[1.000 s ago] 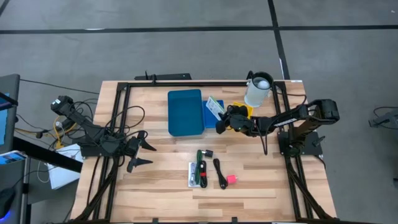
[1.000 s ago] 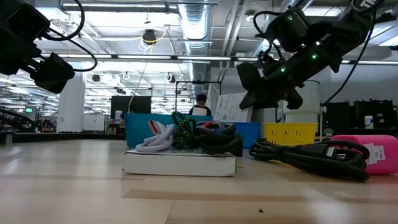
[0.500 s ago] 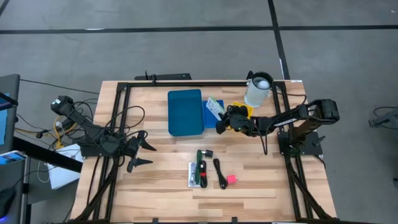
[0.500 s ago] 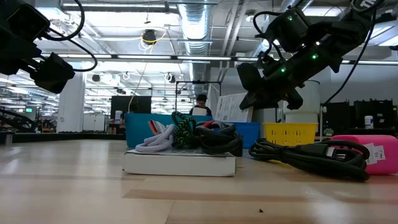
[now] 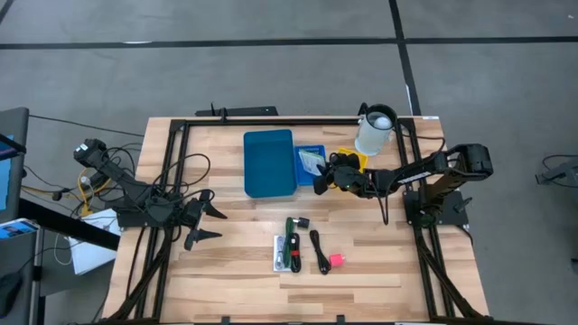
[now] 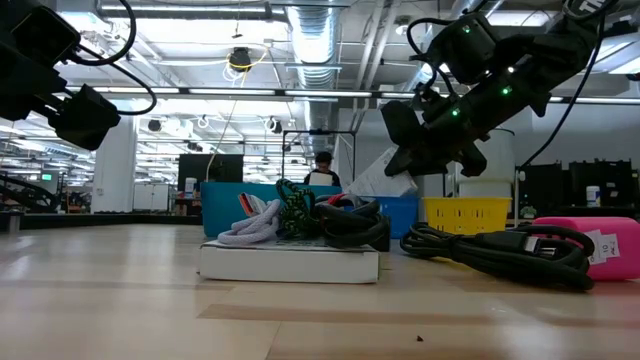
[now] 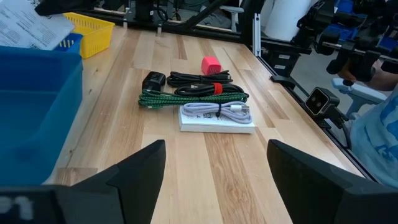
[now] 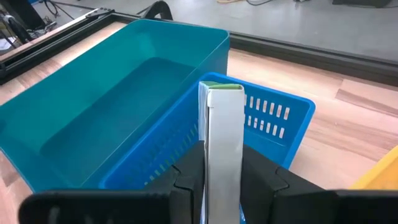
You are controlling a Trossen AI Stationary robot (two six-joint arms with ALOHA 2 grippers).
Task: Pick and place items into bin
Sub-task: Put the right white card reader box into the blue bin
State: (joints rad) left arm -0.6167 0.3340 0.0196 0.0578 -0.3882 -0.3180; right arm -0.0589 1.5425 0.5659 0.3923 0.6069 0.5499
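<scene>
My right gripper point(image 5: 319, 175) is shut on a white printed flat packet point(image 5: 312, 161) and holds it over a small blue basket point(image 5: 313, 171). The basket stands beside the larger teal bin point(image 5: 269, 162). The right wrist view shows the packet edge-on point(image 8: 224, 124), with a green top. My left gripper point(image 5: 208, 223) is open and empty at the table's left. Other items lie on the wood near the front: a white packet bearing a green-and-black cable point(image 5: 287, 251), a black cable point(image 5: 319, 252), a red piece point(image 5: 336, 260) and a black piece point(image 5: 303, 221). My right gripper pinches the packet between its two fingers point(image 8: 186, 177), one on each flat face, at the end nearest the wrist point(image 8: 224, 163). The fingers come roughly level from the table's right side. The packet slants away from them, lifted, with its free end point(image 6: 365, 185) over the small blue basket.
A yellow basket point(image 5: 353, 157) and a white cylindrical jug point(image 5: 375, 132) stand at the back right, close to my right arm. A black frame point(image 5: 181, 135) runs round the table's edges. Cables trail at the left edge point(image 5: 172, 176).
The packet has tipped in my right gripper's hold: it stood up over the basket and now slants lower, its free end down toward the small blue basket. Both grippers have kept their places.
</scene>
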